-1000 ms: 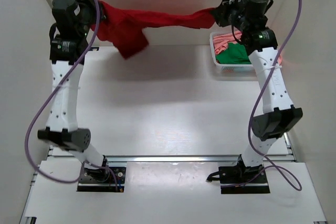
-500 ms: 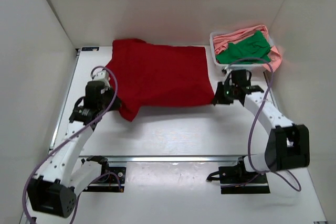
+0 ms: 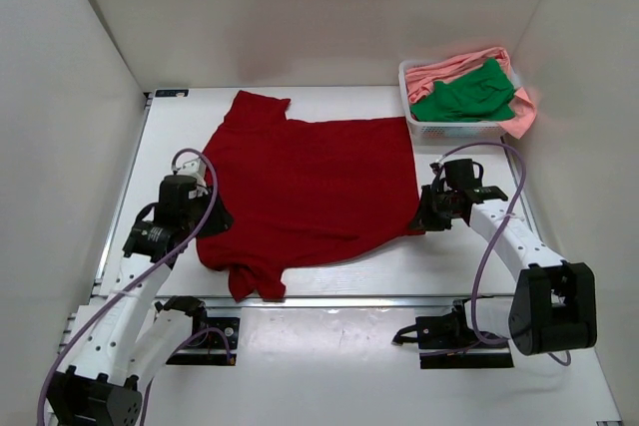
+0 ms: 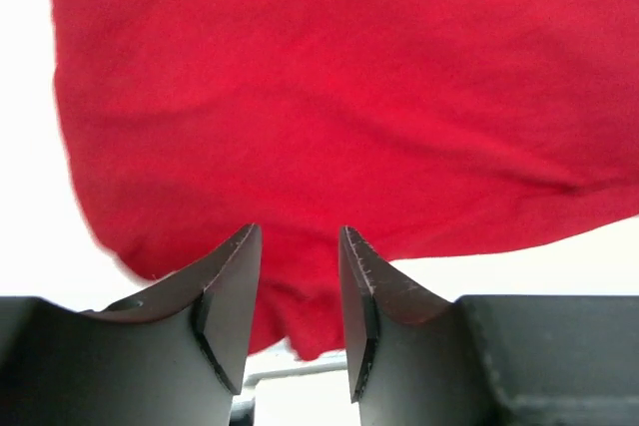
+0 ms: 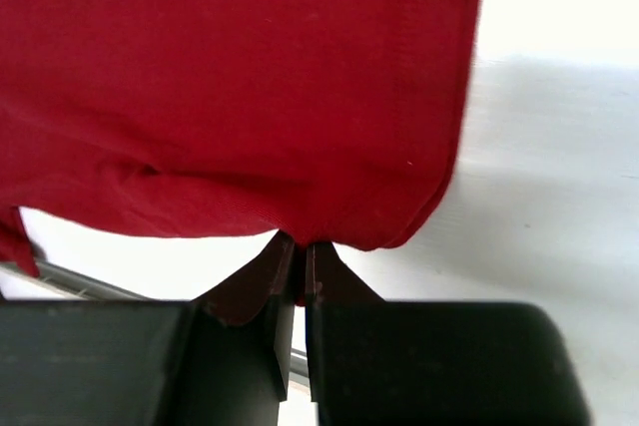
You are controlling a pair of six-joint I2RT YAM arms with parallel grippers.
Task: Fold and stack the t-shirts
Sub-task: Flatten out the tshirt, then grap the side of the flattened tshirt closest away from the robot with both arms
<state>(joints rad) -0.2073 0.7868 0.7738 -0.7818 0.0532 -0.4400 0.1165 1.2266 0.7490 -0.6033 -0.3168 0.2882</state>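
The near sleeve [image 3: 255, 281] of the dark red t-shirt [image 3: 310, 187] lies at the near edge of the bench [image 3: 379, 261], just beside the rail. Behind it, the shirt lies spread flat between the two arms, its long axis running left to right: shoulders and sleeves to the left, hem to the right. The left tool [image 3: 208, 216] sits at the shoulder edge with its jaws apart; the left wrist view shows cloth beyond the parted tips but no grip on it. The right tool [image 3: 424, 216] is clamped together on the near right hem corner. Each side of the shirt therefore has its own arm adjacent, so the right arm can keep its hold as folding starts. The far sleeve [image 3: 260, 102] points toward the far wall. At far right, the green t-shirt [image 3: 464, 97] and pink t-shirt [image 3: 449, 67] lie in the white basket [image 3: 454, 130]. One second earlier the shirt hung stretched in the air between both raised tools; it then lay farther back, and the left tool was closed.
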